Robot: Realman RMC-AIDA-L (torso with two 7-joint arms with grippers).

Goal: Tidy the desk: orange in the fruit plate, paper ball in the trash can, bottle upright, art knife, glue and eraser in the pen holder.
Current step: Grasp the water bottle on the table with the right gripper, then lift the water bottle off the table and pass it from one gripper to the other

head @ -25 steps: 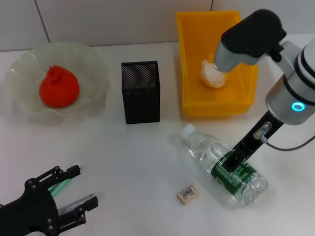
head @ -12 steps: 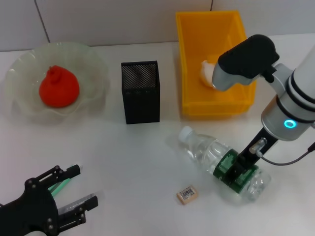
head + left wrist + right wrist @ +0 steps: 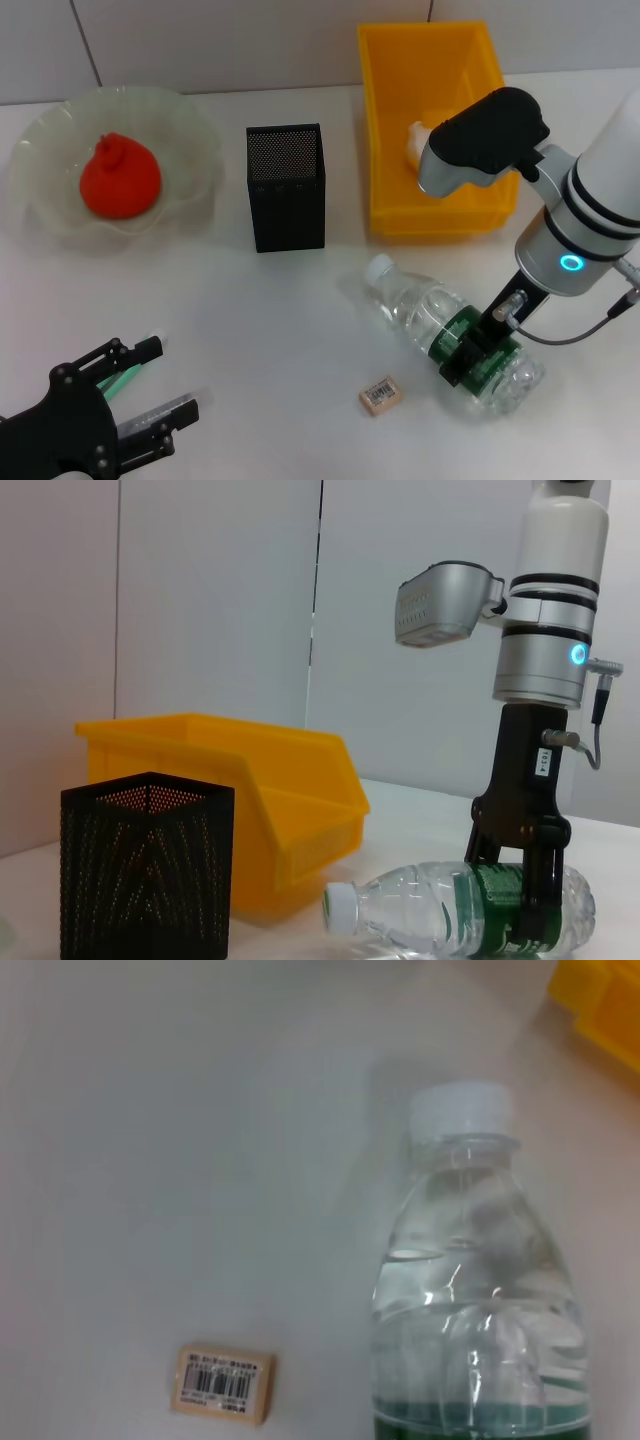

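In the lower right of the head view, the right hand has come down over the bottle and its 2 dark fingers straddle the green label, closed against the bottle's sides. The bottle lies on its side on the white tabletop, its white cap pointing toward the upper left of the frame. From the left wrist view the same grip shows from the side: the fingers reach down on both sides of the labelled section, and the bottle rests flat on the tabletop.

The eraser lies flat on the tabletop just to the lower left of the bottle, apart from it, label side up. The right wrist view shows the eraser near the bottom of the frame, with the clear neck and cap of the bottle beside it.

In the upper left of the head view the orange sits in the fruit plate. The pen holder stands upright in the upper middle. To its right is the trash can, with the paper ball inside, partly hidden by the right arm.

The left hand hovers at the lower left corner with its fingers apart, and a slim green object lies between them; I cannot tell whether it is gripped.
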